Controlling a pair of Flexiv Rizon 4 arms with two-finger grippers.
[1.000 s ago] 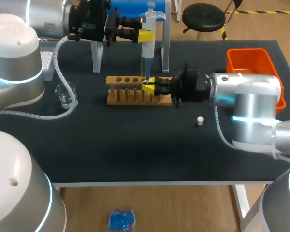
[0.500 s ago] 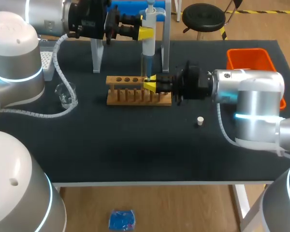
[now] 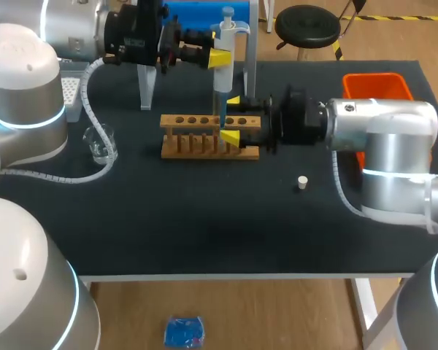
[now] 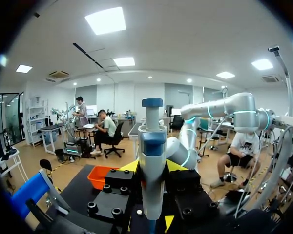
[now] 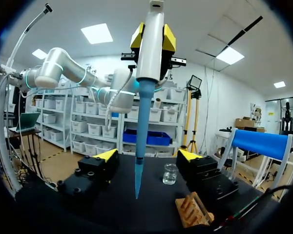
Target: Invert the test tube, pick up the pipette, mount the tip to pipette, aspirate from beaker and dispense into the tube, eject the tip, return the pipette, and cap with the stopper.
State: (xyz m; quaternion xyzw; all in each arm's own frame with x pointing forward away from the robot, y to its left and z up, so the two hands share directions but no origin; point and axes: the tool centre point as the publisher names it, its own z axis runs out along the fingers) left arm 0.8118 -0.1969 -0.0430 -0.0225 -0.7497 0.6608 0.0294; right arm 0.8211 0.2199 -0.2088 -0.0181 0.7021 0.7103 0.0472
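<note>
My left gripper (image 3: 220, 57) is shut on the white pipette (image 3: 224, 62) and holds it upright above the wooden tube rack (image 3: 204, 136). A blue tip (image 5: 140, 141) is mounted on the pipette and points down between the spread fingers of my right gripper (image 3: 232, 119), which is open and touches nothing. In the left wrist view the pipette (image 4: 152, 165) stands between that gripper's black fingers. The glass beaker (image 3: 100, 142) is on the table at the left. The small white stopper (image 3: 302, 182) lies under my right arm. I cannot make out the test tube.
An orange bin (image 3: 376, 91) sits at the table's right edge behind my right arm. A white tip box (image 3: 71, 93) is at the far left, and the pipette stand's leg (image 3: 146, 86) rises behind the rack. The beaker (image 5: 170, 174) and rack (image 5: 193, 209) lie ahead of my right gripper.
My right gripper, shut at the blue tip over the rack before, has opened wide and drawn back slightly to the right. The left arm with the pipette has barely moved.
</note>
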